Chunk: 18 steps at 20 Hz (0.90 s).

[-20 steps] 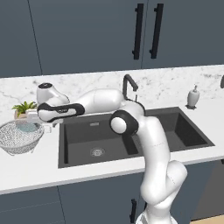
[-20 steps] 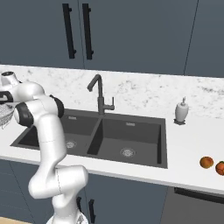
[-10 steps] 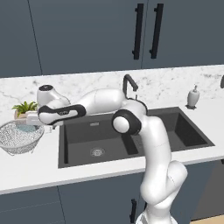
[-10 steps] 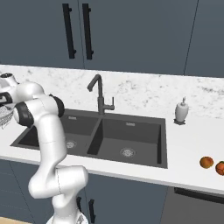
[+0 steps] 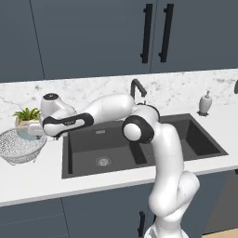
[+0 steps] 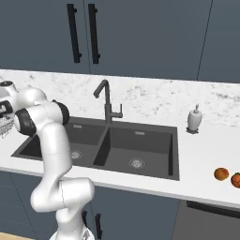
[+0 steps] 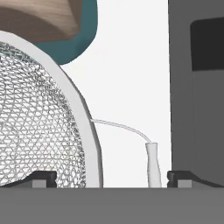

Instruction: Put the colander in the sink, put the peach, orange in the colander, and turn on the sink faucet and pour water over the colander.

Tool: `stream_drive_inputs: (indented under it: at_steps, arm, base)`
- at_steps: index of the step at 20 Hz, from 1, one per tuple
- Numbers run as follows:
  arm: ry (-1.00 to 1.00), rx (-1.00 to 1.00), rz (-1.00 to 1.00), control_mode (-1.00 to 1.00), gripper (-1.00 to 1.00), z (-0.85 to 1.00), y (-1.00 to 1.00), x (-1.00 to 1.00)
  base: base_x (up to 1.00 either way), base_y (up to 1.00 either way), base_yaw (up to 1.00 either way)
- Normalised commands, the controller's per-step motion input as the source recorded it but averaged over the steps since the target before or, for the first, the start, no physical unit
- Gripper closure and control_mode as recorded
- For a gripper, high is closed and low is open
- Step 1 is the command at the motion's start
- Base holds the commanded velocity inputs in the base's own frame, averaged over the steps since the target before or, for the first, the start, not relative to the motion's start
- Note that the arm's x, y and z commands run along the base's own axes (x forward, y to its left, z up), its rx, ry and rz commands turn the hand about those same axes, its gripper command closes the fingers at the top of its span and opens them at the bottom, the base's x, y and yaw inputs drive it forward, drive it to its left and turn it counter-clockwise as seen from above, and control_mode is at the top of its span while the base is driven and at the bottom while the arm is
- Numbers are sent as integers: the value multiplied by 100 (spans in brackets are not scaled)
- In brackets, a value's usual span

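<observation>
The gripper (image 7: 109,177) hung spread wide over the colander (image 5: 19,145) rim, gripping nothing. The colander sat at the frame's left on the counter (image 5: 42,179), beside the sink (image 5: 139,144). The peach (image 6: 236,180) and orange (image 6: 221,174) lay at lower right

The arm (image 5: 160,153) is showing as a chain of smooth, glossy white rounded segments, thick and tubular, swelling into a bulbous base link (image 6: 61,199) at the bottom. Dark grey discs are capping the joints, one large round cap (image 5: 135,131) facing out at the elbow, and a black band (image 5: 69,122) is ringing the forearm link. The gripper's (image 7: 111,177) two small dark finger tips (image 7: 41,177) are looking squared and blocky.
</observation>
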Motion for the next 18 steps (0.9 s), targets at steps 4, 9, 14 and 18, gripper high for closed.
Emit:
stream_drive_inputs:
  at_steps: [4,9,14,18]
  arm:
    - [0,4,0,-100,-100,-18,0,0]
    - [0,3,0,-100,-100,-7,0,9]
    - [0,2,0,-100,-100,-11,4,16]
    - [0,0,0,-100,-100,-20,14,12]
  base:
    - [0,0,0]
    - [0,0,0]
    - [0,0,0]
    - [0,0,0]
